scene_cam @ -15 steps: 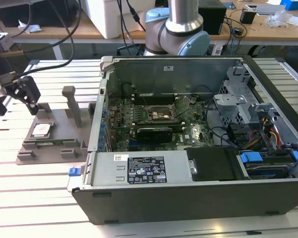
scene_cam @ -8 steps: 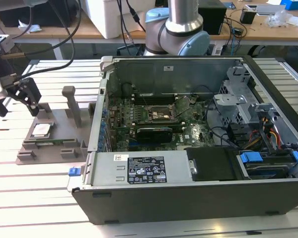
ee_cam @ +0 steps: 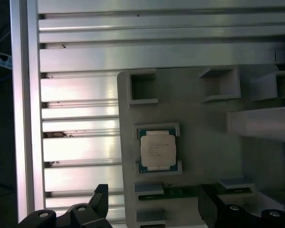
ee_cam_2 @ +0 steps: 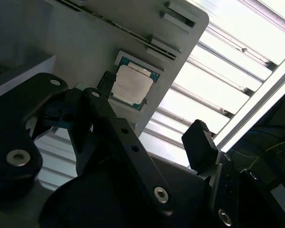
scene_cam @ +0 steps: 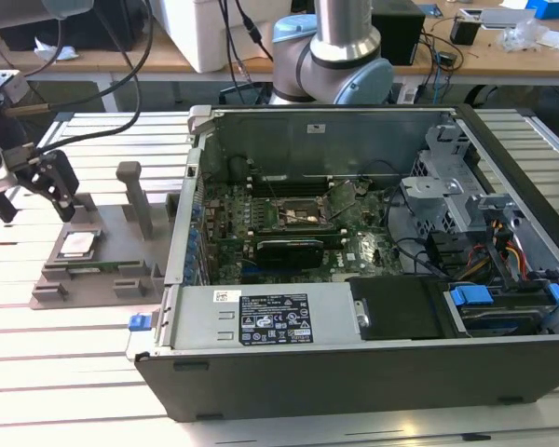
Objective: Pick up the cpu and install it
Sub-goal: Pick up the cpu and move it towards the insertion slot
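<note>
Cpu (ee_cam: 157,148) sits in a recess of your fixture (ee_cam: 204,142), likely to keep it square for pickup; your hand (scene_cam: 37,212) hovers above, spread apart, empty.

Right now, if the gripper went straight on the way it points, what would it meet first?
Probably the grey fixture, at or just beside the cpu seated in it. The gripper hangs above with fingers open; depth is unclear.
</note>
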You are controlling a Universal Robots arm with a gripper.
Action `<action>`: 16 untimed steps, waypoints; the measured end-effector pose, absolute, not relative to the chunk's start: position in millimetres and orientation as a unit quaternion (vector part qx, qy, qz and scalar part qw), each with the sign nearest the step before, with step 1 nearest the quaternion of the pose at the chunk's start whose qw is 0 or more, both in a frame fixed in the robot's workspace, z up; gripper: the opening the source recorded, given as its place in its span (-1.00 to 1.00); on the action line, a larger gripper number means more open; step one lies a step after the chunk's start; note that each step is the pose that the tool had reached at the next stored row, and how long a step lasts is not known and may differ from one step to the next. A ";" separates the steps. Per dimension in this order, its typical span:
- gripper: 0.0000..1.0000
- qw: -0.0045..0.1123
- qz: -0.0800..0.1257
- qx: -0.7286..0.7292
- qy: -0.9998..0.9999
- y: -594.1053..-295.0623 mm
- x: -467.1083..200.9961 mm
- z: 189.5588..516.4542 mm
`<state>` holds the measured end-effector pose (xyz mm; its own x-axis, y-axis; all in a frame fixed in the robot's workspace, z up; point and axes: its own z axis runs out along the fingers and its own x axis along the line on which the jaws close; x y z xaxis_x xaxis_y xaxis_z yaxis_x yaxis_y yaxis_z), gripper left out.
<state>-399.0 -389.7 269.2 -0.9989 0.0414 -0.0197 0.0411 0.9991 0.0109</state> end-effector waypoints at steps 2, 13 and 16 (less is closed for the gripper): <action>0.68 0.010 0.005 0.021 1.000 -389.7 -399.0 267.3; 0.68 0.010 0.005 0.021 1.000 -389.7 -399.0 256.3; 0.68 0.010 0.005 0.021 1.000 -389.7 -399.0 253.6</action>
